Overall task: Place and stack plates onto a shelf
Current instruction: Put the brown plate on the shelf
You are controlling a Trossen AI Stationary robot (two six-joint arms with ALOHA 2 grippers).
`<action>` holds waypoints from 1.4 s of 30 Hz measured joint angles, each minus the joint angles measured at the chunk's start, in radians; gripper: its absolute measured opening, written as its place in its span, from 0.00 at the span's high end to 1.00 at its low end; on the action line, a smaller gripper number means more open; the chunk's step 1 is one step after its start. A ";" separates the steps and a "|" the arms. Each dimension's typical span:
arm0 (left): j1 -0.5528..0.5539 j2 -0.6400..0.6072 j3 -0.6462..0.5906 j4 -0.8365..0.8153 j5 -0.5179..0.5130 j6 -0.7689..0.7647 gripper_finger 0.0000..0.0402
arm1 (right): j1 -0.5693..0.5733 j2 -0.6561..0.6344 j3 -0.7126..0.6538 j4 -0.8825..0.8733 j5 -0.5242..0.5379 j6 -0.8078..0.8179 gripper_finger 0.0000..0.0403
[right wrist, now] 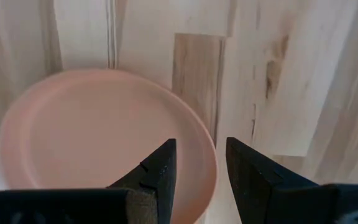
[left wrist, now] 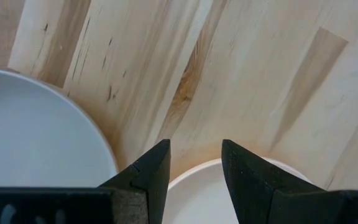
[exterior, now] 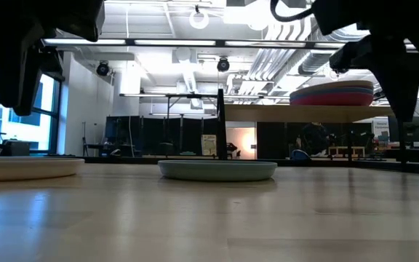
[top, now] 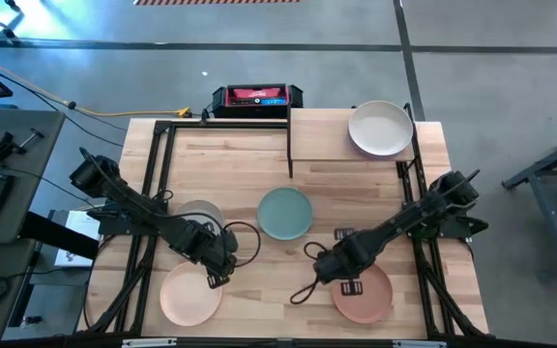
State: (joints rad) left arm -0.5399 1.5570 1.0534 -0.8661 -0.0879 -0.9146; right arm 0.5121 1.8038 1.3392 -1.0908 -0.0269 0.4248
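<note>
The shelf [top: 322, 135] stands at the far right and carries a stack of plates [exterior: 333, 94] with a cream plate [top: 380, 129] on top. On the table lie a teal plate [top: 285, 213], a grey plate [top: 199, 211], a peach plate [top: 190, 293] and a terracotta plate [top: 364, 293]. My left gripper [left wrist: 196, 155] hangs open, pointing down, above the peach plate's far rim [left wrist: 204, 186], with the grey plate [left wrist: 36, 137] beside it. My right gripper [right wrist: 199, 163] hangs open above the terracotta plate's rim [right wrist: 207, 155]. Neither gripper touches a plate.
Black metal frame bars [top: 153, 164] run along the table's left and right sides. A red and black box [top: 256, 98] sits behind the far edge. Loose black cable [top: 307, 285] lies by the right gripper. Bare wood [exterior: 209, 218] spreads in front of the teal plate [exterior: 217, 169].
</note>
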 joint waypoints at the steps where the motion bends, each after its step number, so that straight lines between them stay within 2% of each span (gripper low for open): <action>1: 0.000 0.000 0.000 0.000 0.000 0.000 0.67 | 0.005 0.009 0.000 0.004 0.001 -0.015 0.71; 13: 0.000 0.000 0.000 -0.001 -0.001 0.002 0.67 | 0.027 0.110 0.000 0.027 0.045 -0.144 0.71; 33: 0.000 0.000 0.000 0.000 -0.001 0.001 0.67 | 0.026 0.192 0.000 0.065 0.058 -0.163 0.71; 37: 0.000 0.000 0.000 0.000 -0.001 0.001 0.67 | 0.026 0.192 0.000 0.065 0.058 -0.161 0.76; 42: 0.000 0.000 0.000 0.000 -0.001 0.001 0.67 | 0.026 0.192 0.000 0.064 0.052 -0.161 0.87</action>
State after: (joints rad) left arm -0.5396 1.5570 1.0534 -0.8665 -0.0887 -0.9138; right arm 0.5377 1.9955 1.3392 -1.0270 0.0250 0.2638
